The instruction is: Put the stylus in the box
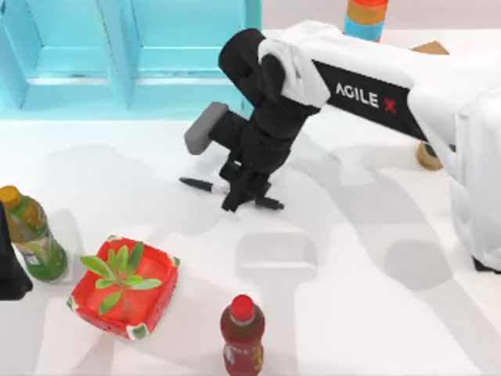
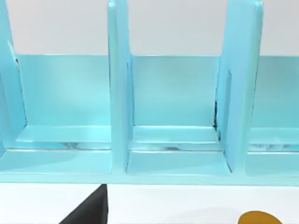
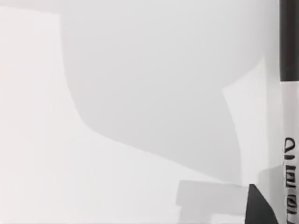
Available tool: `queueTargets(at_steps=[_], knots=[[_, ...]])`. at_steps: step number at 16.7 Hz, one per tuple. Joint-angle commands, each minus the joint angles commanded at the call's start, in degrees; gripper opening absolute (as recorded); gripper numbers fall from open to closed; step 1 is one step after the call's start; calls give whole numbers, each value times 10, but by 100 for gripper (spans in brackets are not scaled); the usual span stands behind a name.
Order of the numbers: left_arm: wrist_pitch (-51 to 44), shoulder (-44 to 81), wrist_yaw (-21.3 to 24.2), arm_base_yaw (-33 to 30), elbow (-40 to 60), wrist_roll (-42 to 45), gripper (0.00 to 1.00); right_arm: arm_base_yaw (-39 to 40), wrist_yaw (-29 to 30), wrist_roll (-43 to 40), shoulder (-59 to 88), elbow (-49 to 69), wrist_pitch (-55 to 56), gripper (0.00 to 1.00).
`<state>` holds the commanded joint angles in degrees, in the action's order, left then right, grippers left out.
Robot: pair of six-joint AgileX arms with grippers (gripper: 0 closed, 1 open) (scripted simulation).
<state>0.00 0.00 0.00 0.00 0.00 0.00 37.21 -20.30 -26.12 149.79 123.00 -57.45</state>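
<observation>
Right gripper (image 1: 244, 194) sits low over the stylus (image 1: 205, 186), which lies flat on the table (image 1: 376, 258) in front of the box (image 1: 78, 78), fingers straddling its middle for a balanced pinch; whether they've closed, I can't tell. Left arm is parked at the table's left edge.

My right arm (image 1: 376, 90) reaches from the top view's right edge across the table toward its middle, wrist bent down, so the right gripper (image 1: 244, 194) points at the tabletop with its dark fingers low (their spread is hard to judge). My left arm (image 1: 9, 266) sits parked at the left edge.
</observation>
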Motion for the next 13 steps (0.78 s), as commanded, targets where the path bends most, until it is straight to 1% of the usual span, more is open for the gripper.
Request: queueTargets(at_steps=[4,5,7,10,13], knots=[[0,0,0,0,0,0,100,0,0,0,0,0,0,0],[0,0,0,0,0,0,100,-21,37,-13,-40,1,-10,0],[0,0,0,0,0,0,100,-20,37,-14,-37,10,-18,0],[0,0,0,0,0,0,100,-20,37,-13,-26,69,-75,0],[0,0,0,0,0,0,100,-22,36,-13,-16,167,-155,0]])
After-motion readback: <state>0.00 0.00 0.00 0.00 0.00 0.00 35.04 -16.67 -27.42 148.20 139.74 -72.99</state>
